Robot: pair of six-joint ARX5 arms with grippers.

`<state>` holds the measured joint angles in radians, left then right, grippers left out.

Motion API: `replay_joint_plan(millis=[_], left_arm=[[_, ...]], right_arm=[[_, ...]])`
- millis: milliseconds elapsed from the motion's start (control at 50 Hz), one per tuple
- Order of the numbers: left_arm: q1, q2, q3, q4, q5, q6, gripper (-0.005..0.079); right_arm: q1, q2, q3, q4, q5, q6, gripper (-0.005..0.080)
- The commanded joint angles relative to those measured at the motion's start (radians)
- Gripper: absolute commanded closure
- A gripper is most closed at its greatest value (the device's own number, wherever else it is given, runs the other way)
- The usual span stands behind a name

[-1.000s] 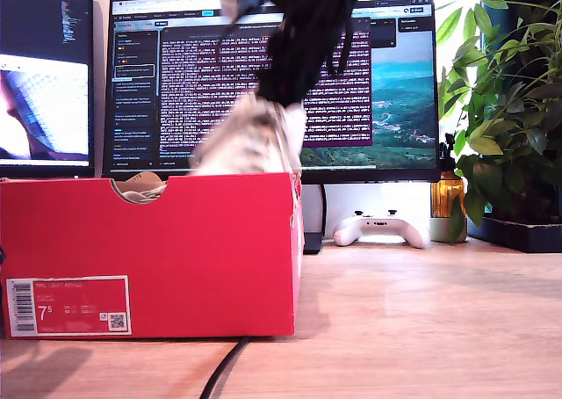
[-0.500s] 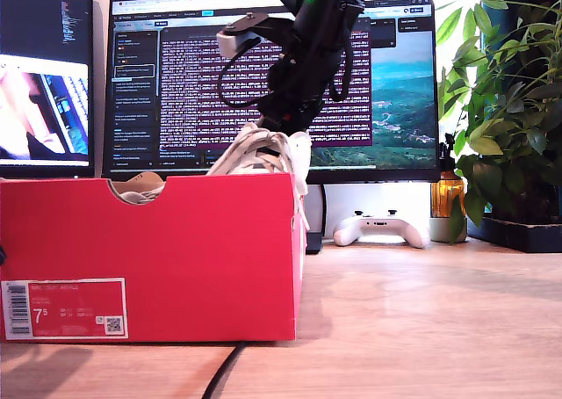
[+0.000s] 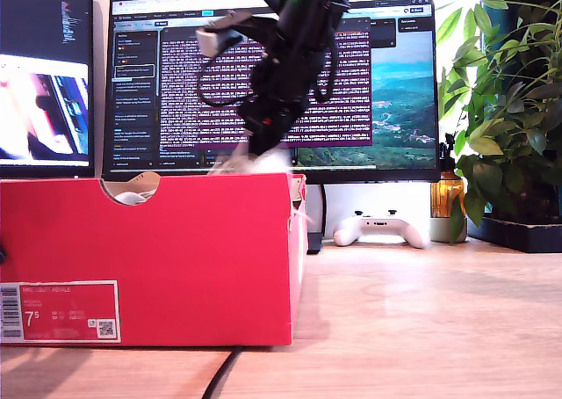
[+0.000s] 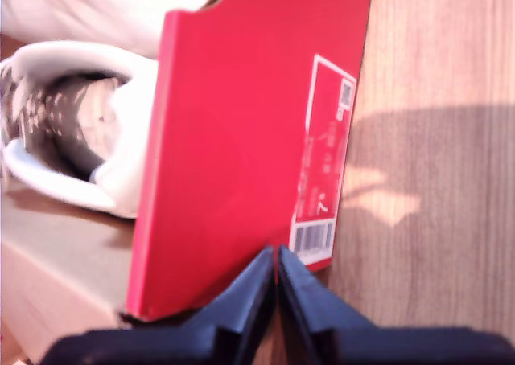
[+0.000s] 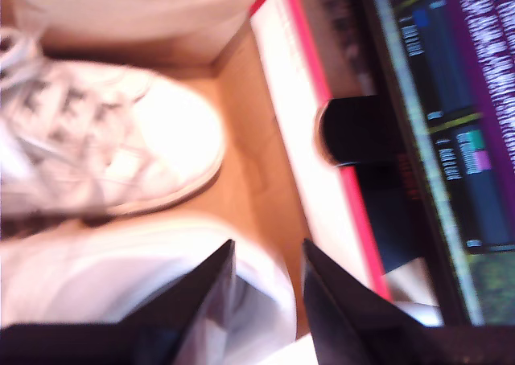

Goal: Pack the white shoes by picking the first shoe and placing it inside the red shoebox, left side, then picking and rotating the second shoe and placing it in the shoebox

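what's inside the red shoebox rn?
Two white shoes: one lies laces-up on the floor of the red shoebox; the other sits at my second gripper. The exterior view shows only shoe tops; the wall hides the rest.

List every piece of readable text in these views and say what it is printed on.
"7.5": white label on the red shoebox, exterior view.
The label's smaller print, barcode and QR code: too small to read.
Both monitors' text: too small or blurred.
Wrist views: only the "7.5" on the shoebox label is legible, in the first.
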<state>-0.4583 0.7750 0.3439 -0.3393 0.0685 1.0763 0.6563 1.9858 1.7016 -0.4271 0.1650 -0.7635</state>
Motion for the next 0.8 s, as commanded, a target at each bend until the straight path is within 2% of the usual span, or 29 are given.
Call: replay_joint_plan(millis=[0,200,260,320,340,440,620,780], left_arm=[[-0.004,0.004,0.001,0.003,0.002,-0.003,0.0764],[-0.004,0.004,0.001,0.003,0.002,-0.003,0.0764],[-0.004,0.004,0.0,0.002,0.002,-0.003,0.0764],[-0.004,0.004,0.001,0.002,0.002,-0.003,0.0764],[-0.004,0.004,0.0,0.002,0.002,-0.003,0.0764],[-0.004,0.004,0.001,0.002,0.002,-0.003,0.0764],[-0.004,0.004,0.001,0.011,0.002,-0.002,0.0764],[-0.004,0.004,0.001,0.012,0.002,-0.003,0.0764]], right_arm=[[0.003,0.017,0.018,0.015,0.013,0.004,0.052],[0.009,0.014,0.027,0.013,0.045,0.005,0.0539],[0.014,0.013,0.031,0.007,0.069,0.006,0.0619],[0.018,0.01,0.037,-0.006,0.087,0.006,0.0758],[0.021,0.009,0.04,-0.014,0.09,0.006,0.0771],[0.032,0.005,0.064,-0.065,0.101,0.018,0.0765],[0.053,-0.008,0.101,-0.111,0.1,0.205,0.0764],[0.062,-0.008,0.114,-0.146,0.1,0.24,0.0764]])
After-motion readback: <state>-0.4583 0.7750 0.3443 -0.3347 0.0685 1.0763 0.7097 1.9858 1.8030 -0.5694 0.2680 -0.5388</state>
